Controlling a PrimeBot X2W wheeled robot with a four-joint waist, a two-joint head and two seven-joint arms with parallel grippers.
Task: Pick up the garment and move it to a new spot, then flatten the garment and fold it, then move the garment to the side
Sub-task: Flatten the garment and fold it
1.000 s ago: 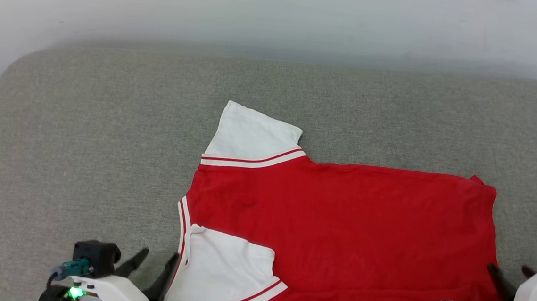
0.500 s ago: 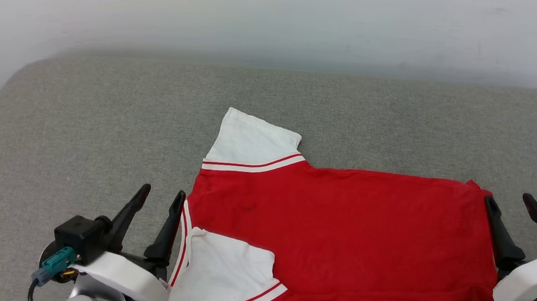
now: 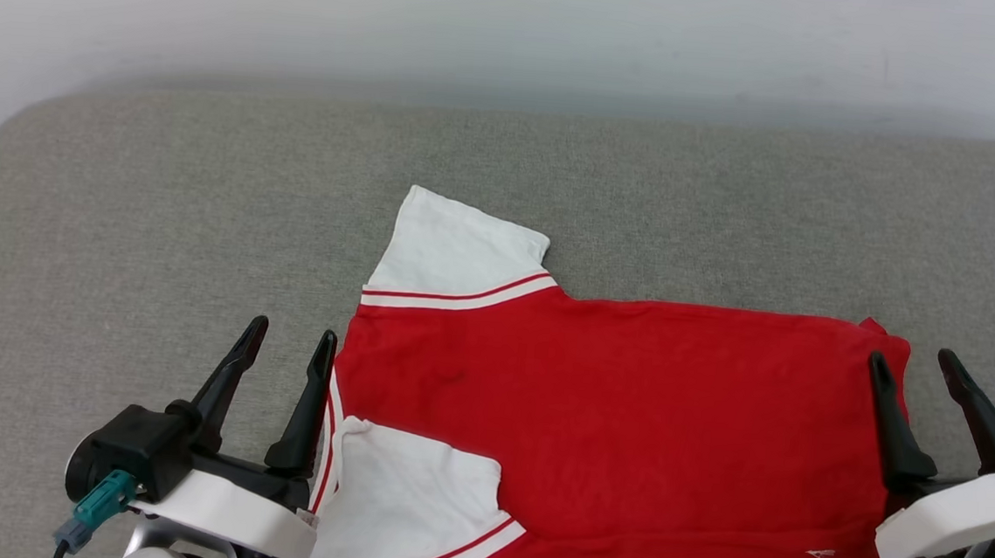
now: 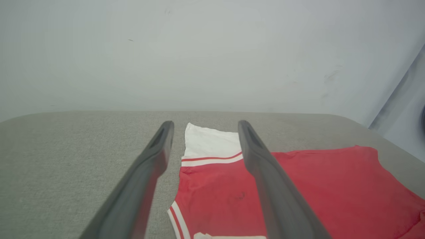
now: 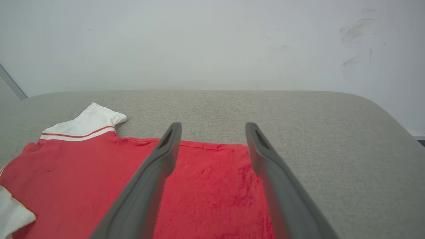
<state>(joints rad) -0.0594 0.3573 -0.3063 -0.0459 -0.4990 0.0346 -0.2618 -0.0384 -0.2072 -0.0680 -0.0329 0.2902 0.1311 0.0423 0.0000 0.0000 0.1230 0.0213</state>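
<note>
Between the left claw (image 3: 294, 331) and right claw (image 3: 911, 357) (both wide open, empty) the garment (image 3: 628, 411) lies flat, so folding seems in hand, needing each to pinch the edge beside it.

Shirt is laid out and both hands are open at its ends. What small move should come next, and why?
Probably send the left hand forward to the far sleeve and fold it onto the red body. The garment lies flat, the near sleeve is already folded in, the far one sticks out. Both hands are open, holding nothing; the right hand hovers at the hem.
</note>
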